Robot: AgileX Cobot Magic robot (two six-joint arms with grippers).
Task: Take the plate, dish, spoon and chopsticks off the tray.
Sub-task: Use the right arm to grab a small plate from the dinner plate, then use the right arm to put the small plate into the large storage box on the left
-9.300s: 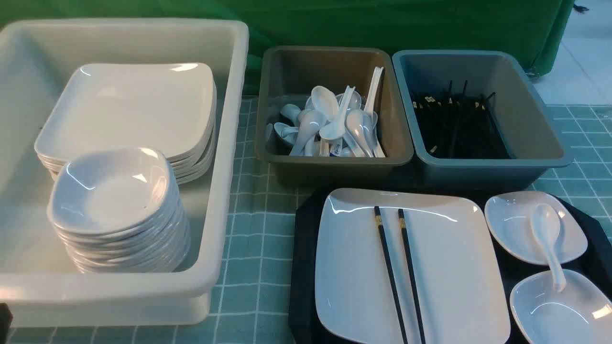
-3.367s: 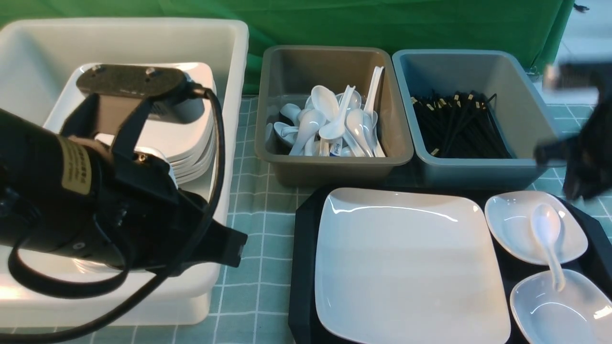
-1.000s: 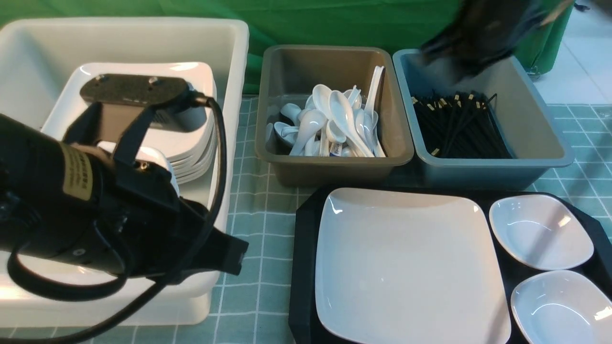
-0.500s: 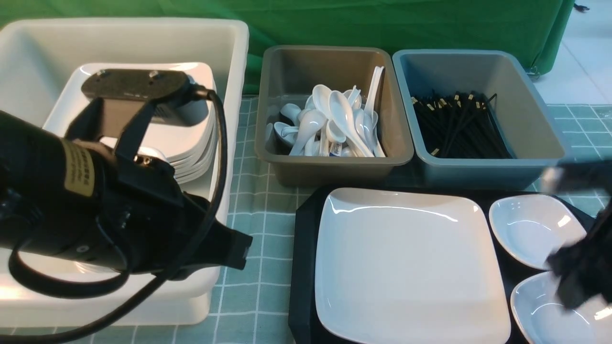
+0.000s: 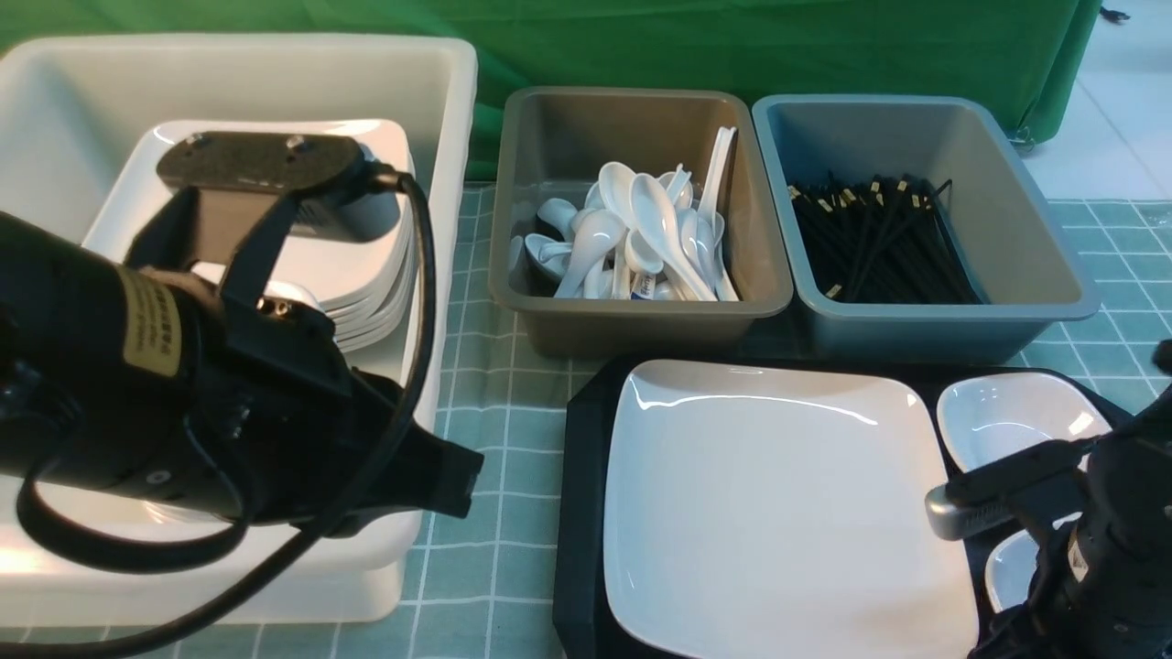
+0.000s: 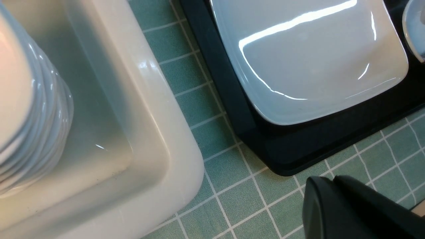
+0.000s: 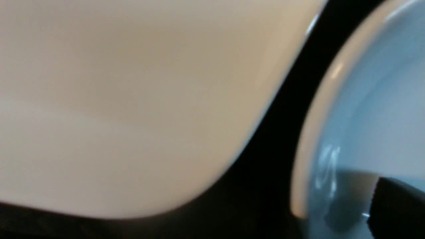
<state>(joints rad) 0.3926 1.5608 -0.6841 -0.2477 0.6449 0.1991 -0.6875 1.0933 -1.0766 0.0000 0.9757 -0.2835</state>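
Note:
The large white plate (image 5: 778,513) lies bare on the black tray (image 5: 579,513); it also shows in the left wrist view (image 6: 308,56). Two small white dishes sit on the tray's right side: the far one (image 5: 1007,416) empty, the near one (image 5: 1005,567) mostly hidden under my right arm (image 5: 1099,540). My right gripper (image 7: 375,212) is low at that dish's rim, one finger (image 7: 398,209) inside the dish (image 7: 375,99), jaws apart. My left gripper (image 6: 334,181) is shut and empty above the cloth by the tray's near left corner (image 6: 292,156). No spoon or chopsticks lie on the tray.
A white tub (image 5: 439,275) at the left holds stacked plates and dishes, with my left arm (image 5: 183,384) over it. Behind the tray, a brown tub (image 5: 641,316) holds several spoons and a grey-blue tub (image 5: 934,325) holds black chopsticks.
The chopsticks left the plate and the spoon left the dishes earlier. Then my right arm came down onto the near dish. The left arm rose earlier and is now still.

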